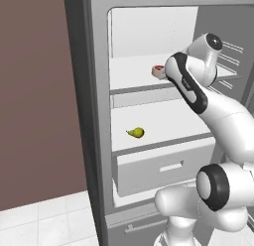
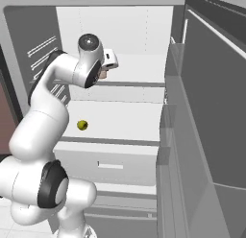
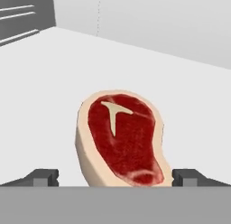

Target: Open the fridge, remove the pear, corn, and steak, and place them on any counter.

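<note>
Across the centre of the left base view stands the open fridge [image 1: 99,141], its white interior showing an upper shelf [image 1: 134,76], a lower shelf [image 1: 163,123] and a drawer [image 1: 163,168] beneath. On the upper shelf, at the upper right of that frame, the steak [image 1: 158,69] lies partly hidden behind the white arm [image 1: 218,116], which reaches into the fridge from the lower right. On the lower shelf, left of centre, sits the small yellow-green pear [image 1: 136,133], alone and well apart from the steak.

From the right base view, the arm rises from the lower left and bends toward the upper shelf; the pear [image 2: 82,124] shows as a small yellow-green spot on the lower shelf, just right of the arm. The grey fridge door [image 2: 206,112] stands open along the right side of that frame.

Seen from the hand view, the steak [image 3: 121,139] fills the middle: a red slab with a pale tan rim and a pale T-shaped mark. The pincer [image 3: 115,178] is spread wide and released, one dark fingertip [image 3: 43,177] at the lower left and the other at the lower right, with the steak's near edge lying between them. Whether the tips touch the meat cannot be told.
</note>
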Robot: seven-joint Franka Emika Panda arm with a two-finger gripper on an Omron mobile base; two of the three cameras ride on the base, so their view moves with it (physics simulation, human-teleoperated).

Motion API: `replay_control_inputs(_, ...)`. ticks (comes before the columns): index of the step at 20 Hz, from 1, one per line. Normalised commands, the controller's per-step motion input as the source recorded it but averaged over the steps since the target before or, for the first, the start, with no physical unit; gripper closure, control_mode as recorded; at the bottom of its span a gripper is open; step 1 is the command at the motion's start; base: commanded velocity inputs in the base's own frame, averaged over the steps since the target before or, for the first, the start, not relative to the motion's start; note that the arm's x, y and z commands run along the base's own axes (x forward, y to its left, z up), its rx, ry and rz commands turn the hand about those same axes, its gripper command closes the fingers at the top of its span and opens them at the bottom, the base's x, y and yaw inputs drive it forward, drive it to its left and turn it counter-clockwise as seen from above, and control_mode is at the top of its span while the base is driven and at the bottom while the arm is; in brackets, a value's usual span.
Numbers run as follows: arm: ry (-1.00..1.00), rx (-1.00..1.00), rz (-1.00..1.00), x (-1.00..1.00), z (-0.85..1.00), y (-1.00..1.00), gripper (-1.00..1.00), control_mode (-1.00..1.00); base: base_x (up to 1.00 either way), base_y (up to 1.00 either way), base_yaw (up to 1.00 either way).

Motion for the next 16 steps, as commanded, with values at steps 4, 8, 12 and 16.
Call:
replay_control_inputs(4, 0.0, -0.01, 0.03, 0.2, -0.14, 0.0, -1.0, -1.0, 0.0, 0.0, 0.0)
replay_control_inputs(8, 0.0, 0.0, 0.07, 0.24, -0.18, -0.04, -1.0, -1.0, 0.0, 0.0, 0.0)
replay_control_inputs(12, 0.09, 0.0, 0.11, 0.38, -0.26, -0.09, -1.0, -1.0, 0.0, 0.0, 0.0)
replay_control_inputs(16, 0.09, 0.0, 0.08, 0.25, -0.28, 0.0, -1.0, -1.0, 0.0, 0.0, 0.0)
